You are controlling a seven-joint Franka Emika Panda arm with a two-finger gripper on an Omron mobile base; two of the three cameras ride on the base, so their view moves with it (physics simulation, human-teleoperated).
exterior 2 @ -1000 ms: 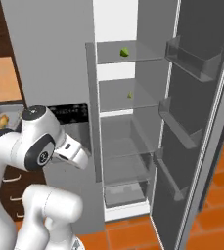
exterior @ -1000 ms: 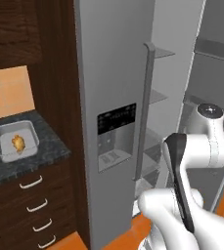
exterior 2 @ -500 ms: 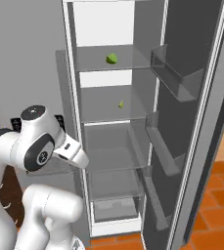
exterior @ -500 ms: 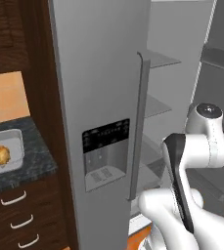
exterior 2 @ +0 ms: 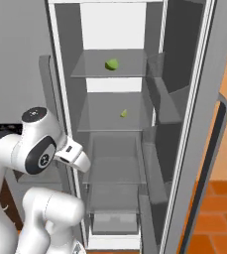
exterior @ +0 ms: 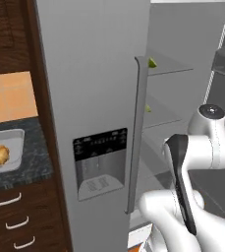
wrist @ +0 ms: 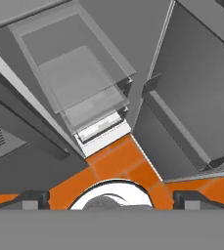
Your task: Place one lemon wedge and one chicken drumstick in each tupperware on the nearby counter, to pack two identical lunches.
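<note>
Two yellow-green lemon wedges lie in the open fridge, one on the top glass shelf [exterior 2: 112, 64] and one on the shelf below [exterior 2: 124, 113]; the left base view catches them past the door edge, upper [exterior: 152, 62] and lower [exterior: 147, 108]. At far left a light-grey tupperware [exterior: 6, 147] rests on the black counter [exterior: 38, 162] with an orange-brown chicken drumstick [exterior: 2, 155] inside. My gripper [wrist: 111, 199] is open and holds nothing, its fingertips [wrist: 33, 197] wide apart, looking down at the fridge's lower shelves and the floor.
The fridge's left door is shut, with a dispenser panel [exterior: 100, 162] and a long handle [exterior: 136, 133]. Its right door [exterior 2: 204, 129] stands open with door bins [exterior 2: 159, 99]. Dark drawers [exterior: 15, 224] sit under the counter. The floor [wrist: 118, 163] is orange tile.
The whole picture has shifted: the base has driven right, so the open fridge now sits ahead and the counter has slid to the left edge. The arm's pose is unchanged.
</note>
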